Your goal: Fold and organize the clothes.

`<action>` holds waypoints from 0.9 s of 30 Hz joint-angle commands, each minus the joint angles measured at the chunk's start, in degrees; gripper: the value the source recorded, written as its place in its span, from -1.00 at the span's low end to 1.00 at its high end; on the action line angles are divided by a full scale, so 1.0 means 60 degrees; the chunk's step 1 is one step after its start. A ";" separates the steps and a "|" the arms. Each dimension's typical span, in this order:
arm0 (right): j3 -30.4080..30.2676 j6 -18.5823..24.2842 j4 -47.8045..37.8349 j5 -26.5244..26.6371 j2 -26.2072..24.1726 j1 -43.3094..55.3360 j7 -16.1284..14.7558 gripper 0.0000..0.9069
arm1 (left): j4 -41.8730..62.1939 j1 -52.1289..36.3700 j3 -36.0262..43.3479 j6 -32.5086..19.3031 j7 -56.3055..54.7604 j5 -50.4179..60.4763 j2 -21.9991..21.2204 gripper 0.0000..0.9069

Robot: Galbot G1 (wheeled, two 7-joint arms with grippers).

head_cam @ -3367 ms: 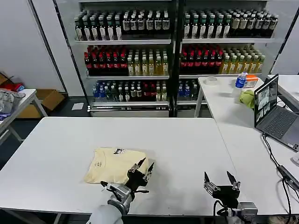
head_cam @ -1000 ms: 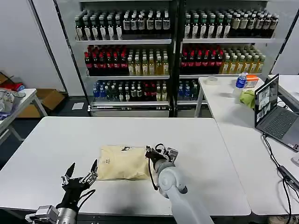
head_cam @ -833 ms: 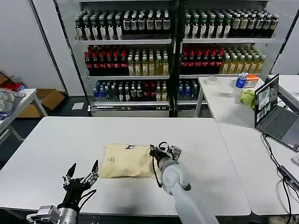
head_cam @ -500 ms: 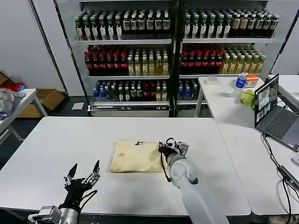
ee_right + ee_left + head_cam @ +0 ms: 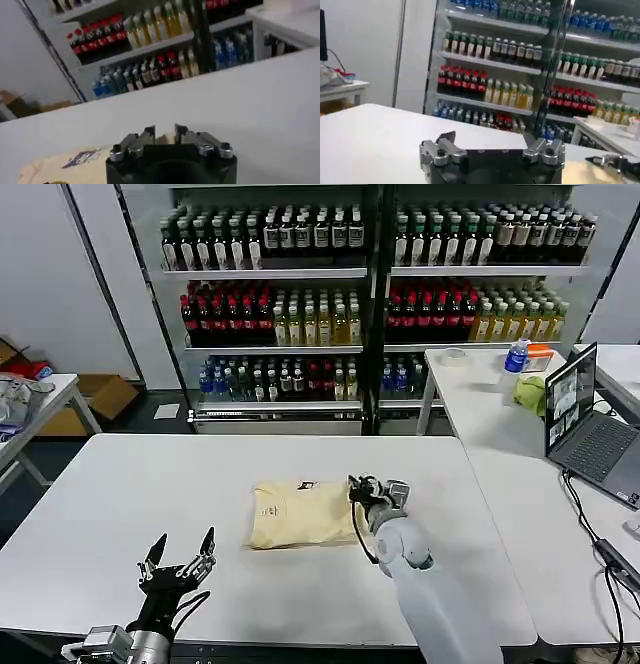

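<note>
The clothes are one pale yellow T-shirt (image 5: 298,513), folded into a rectangle with a small dark label at its far edge, lying mid-table on the white table (image 5: 120,484). My right gripper (image 5: 364,488) sits at the shirt's right edge, shut on the fabric. In the right wrist view a strip of yellow cloth shows between the nearly closed fingers of the right gripper (image 5: 165,131), and the shirt (image 5: 65,163) trails off beside it. My left gripper (image 5: 181,558) hovers open near the table's front edge, left of the shirt and apart from it. The left wrist view shows the left gripper (image 5: 492,146) holding nothing.
A second white table (image 5: 500,444) joins on the right, carrying an open laptop (image 5: 588,428), a yellow-green cloth (image 5: 529,394) and a blue bottle (image 5: 515,356). Shelves of bottles (image 5: 300,304) stand behind. A grey-white cloth heap (image 5: 14,398) lies on a side table at far left.
My right gripper has dragged the folded shirt rightward and away from the front edge. The left gripper has risen and hovers at the front left, open.
</note>
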 commanded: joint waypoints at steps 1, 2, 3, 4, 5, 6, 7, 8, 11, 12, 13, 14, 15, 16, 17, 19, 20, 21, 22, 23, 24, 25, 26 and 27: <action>0.0122 0.3067 0.1662 -0.3998 -0.1256 -0.1378 -0.0843 1.00 | -0.0024 0.0010 0.0034 -0.0007 0.0006 0.0024 0.0007 1.00; 0.0189 0.3189 0.1862 -0.4172 -0.1356 -0.1652 -0.0832 1.00 | -0.0027 0.0005 0.0051 -0.0010 0.0007 0.0027 0.0005 1.00; 0.0381 0.3285 0.2336 -0.4450 -0.1500 -0.2209 -0.0771 1.00 | -0.0027 -0.0004 0.0060 -0.0010 0.0008 0.0033 0.0005 1.00; 0.0489 0.3299 0.2532 -0.4570 -0.1560 -0.2429 -0.0736 1.00 | -0.0020 -0.0014 0.0084 -0.0011 0.0009 0.0045 0.0004 1.00; 0.0669 0.3295 0.3078 -0.4636 -0.1703 -0.3005 -0.0694 1.00 | -0.0011 -0.0024 0.0113 -0.0016 0.0009 0.0069 0.0002 1.00; 0.0814 0.3261 0.3401 -0.4606 -0.1804 -0.3365 -0.0662 1.00 | 0.0000 -0.0039 0.0133 -0.0019 0.0012 0.0086 0.0002 1.00; 0.1011 0.3203 0.3713 -0.4586 -0.1858 -0.3712 -0.0645 1.00 | 0.0013 -0.0047 0.0158 -0.0018 0.0019 0.0102 0.0001 1.00; 0.1188 0.3180 0.3988 -0.4583 -0.1907 -0.4068 -0.0649 1.00 | 0.0022 -0.0063 0.0169 -0.0020 0.0021 0.0129 0.0005 1.00; 0.1768 0.3131 0.4919 -0.4595 -0.1984 -0.4952 -0.0712 1.00 | 0.0075 -0.0130 0.0223 -0.0043 0.0058 0.0256 0.0048 1.00; 0.1883 0.3119 0.5111 -0.4623 -0.2007 -0.5254 -0.0744 1.00 | 0.0094 -0.0144 0.0235 -0.0044 0.0066 0.0279 0.0056 1.00; 0.2026 0.3086 0.5356 -0.4660 -0.2026 -0.5667 -0.0777 1.00 | 0.0092 -0.0164 0.0256 -0.0042 0.0077 0.0283 0.0080 1.00; 0.2161 0.3041 0.5605 -0.4684 -0.2041 -0.5957 -0.0800 1.00 | 0.0079 -0.0174 0.0270 -0.0037 0.0081 0.0285 0.0093 1.00; 0.2319 0.2999 0.5787 -0.4711 -0.2055 -0.6175 -0.0823 1.00 | 0.0070 -0.0186 0.0277 -0.0037 0.0095 0.0292 0.0111 1.00; 0.2435 0.2985 0.5930 -0.4728 -0.2059 -0.6474 -0.0824 1.00 | 0.0064 -0.0196 0.0285 -0.0042 0.0104 0.0299 0.0124 1.00; 0.2532 0.2984 0.6034 -0.4774 -0.2050 -0.6674 -0.0812 1.00 | 0.0054 -0.0201 0.0298 -0.0044 0.0115 0.0303 0.0138 1.00; 0.2675 0.3124 0.6128 -0.4907 -0.2001 -0.6972 -0.0798 1.00 | 0.0056 -0.0220 0.0314 -0.0058 0.0138 0.0303 0.0161 1.00; 0.2730 0.3255 0.6142 -0.4960 -0.1964 -0.7061 -0.0781 1.00 | 0.0073 -0.0244 0.0323 -0.0061 0.0142 0.0303 0.0169 1.00; 0.2781 0.3412 0.6183 -0.4985 -0.1932 -0.7143 -0.0762 1.00 | 0.0096 -0.0269 0.0329 -0.0064 0.0149 0.0302 0.0173 1.00; 0.2801 0.3618 0.6244 -0.5021 -0.1882 -0.7228 -0.0649 1.00 | 0.0100 -0.0281 0.0335 -0.0064 0.0151 0.0301 0.0174 1.00; 0.2821 0.3732 0.6321 -0.5035 -0.1818 -0.7270 -0.0550 1.00 | 0.0104 -0.0297 0.0341 -0.0060 0.0154 0.0302 0.0178 1.00; 0.2818 0.3776 0.6390 -0.5009 -0.1776 -0.7316 -0.0490 1.00 | 0.0097 -0.0302 0.0346 -0.0061 0.0167 0.0299 0.0197 1.00; 0.2818 0.3844 0.6450 -0.4957 -0.1725 -0.7378 -0.0504 1.00 | 0.0096 -0.0306 0.0349 -0.0058 0.0177 0.0299 0.0202 1.00; 0.2817 0.3912 0.6488 -0.4949 -0.1693 -0.7437 -0.0553 1.00 | 0.0098 -0.0310 0.0352 -0.0060 0.0189 0.0301 0.0223 1.00; 0.2826 0.3940 0.6510 -0.4987 -0.1667 -0.7512 -0.0585 1.00 | 0.0110 -0.0322 0.0356 -0.0059 0.0204 0.0301 0.0244 1.00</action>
